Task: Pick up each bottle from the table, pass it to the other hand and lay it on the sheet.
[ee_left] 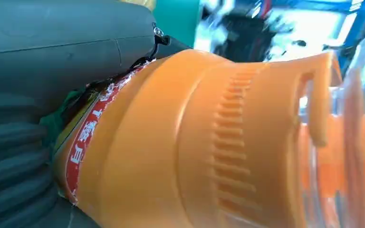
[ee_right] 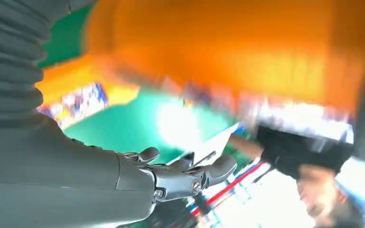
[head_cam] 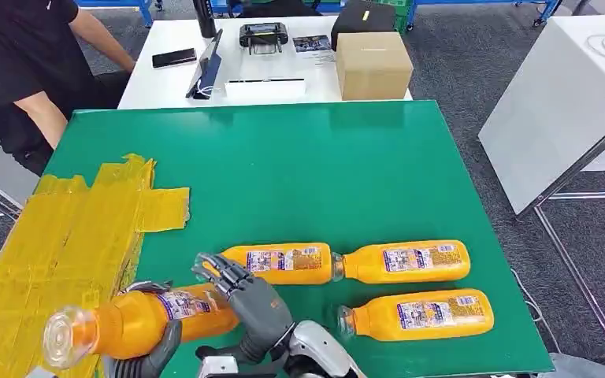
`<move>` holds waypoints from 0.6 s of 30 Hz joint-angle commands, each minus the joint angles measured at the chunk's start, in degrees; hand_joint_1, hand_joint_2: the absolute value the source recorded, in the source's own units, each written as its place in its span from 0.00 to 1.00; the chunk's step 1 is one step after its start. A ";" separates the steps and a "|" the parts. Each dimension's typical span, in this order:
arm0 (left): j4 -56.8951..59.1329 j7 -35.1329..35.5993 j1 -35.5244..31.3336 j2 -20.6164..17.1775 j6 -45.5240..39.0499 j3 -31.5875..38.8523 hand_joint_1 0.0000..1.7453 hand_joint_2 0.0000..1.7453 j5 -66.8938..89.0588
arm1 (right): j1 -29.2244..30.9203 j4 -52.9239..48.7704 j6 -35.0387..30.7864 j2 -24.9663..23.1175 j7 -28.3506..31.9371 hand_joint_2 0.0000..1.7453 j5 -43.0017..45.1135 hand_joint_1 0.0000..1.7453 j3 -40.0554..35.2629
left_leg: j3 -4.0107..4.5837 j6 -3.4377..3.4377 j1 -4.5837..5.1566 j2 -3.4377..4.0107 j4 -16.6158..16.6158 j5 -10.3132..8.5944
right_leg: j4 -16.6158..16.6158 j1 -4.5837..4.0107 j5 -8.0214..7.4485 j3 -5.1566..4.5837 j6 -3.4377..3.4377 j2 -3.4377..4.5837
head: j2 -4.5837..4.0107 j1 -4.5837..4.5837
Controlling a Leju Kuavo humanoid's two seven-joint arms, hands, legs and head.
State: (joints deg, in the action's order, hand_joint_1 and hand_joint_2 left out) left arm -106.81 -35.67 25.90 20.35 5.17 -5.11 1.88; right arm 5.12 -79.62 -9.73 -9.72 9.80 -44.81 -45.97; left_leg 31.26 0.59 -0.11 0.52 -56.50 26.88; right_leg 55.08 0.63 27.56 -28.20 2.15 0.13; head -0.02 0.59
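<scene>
An orange juice bottle [head_cam: 138, 319] hangs over the right edge of the yellow taped sheet [head_cam: 63, 236], its clear cap pointing toward me at the lower left. My left hand [head_cam: 148, 358] grips it from underneath; in the left wrist view the bottle [ee_left: 195, 142] lies against the grey thumb. My right hand [head_cam: 246, 303] is at the bottle's base end with fingers [ee_right: 190, 173] stretched out and apart, holding nothing. Three more orange bottles lie on the green table [head_cam: 307, 173]: one in the middle [head_cam: 283, 263], one to its right [head_cam: 406, 262], one nearer me [head_cam: 417, 313].
A person in black [head_cam: 24, 71] sits at the far left. Behind the green table a white table [head_cam: 165, 87] carries a cardboard box [head_cam: 373, 64], a phone [head_cam: 174, 57] and a controller [head_cam: 264, 35]. Another white table [head_cam: 559, 102] stands to the right.
</scene>
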 commanded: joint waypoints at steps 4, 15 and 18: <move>-0.14 -1.84 -10.16 -0.99 -27.30 16.06 1.00 1.00 36.99 | 11.43 6.94 6.50 3.62 -8.11 1.00 1.21 0.00 8.26 | -0.04 -0.02 -0.04 -0.03 0.05 -0.09 | -0.08 -0.04 -0.10 0.07 -0.03 0.00 | 0.00 0.00; 29.69 21.03 -21.91 -12.87 -42.93 14.63 1.00 1.00 82.56 | 26.61 25.31 12.91 1.89 -8.87 1.00 6.51 0.00 2.00 | -0.26 -0.06 0.03 0.01 0.27 -0.22 | -0.17 0.02 -0.19 0.24 -0.10 0.04 | 0.00 0.00; 37.35 26.65 -24.49 -15.75 -38.39 13.20 1.00 1.00 88.12 | 29.99 29.61 14.89 0.41 -9.73 1.00 7.72 0.00 -0.05 | -0.22 -0.06 0.02 0.03 0.18 -0.17 | -0.07 0.01 -0.13 0.20 -0.07 0.06 | 0.00 0.00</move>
State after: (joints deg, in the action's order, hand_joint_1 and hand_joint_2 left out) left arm -92.82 -15.70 9.95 13.97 -37.11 9.38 83.70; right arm 23.14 -66.37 2.42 -7.82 1.20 -38.97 -40.39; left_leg 31.20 0.59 -0.11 0.50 -56.52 26.82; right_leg 55.13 0.62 27.53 -28.09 2.15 0.11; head -0.02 0.59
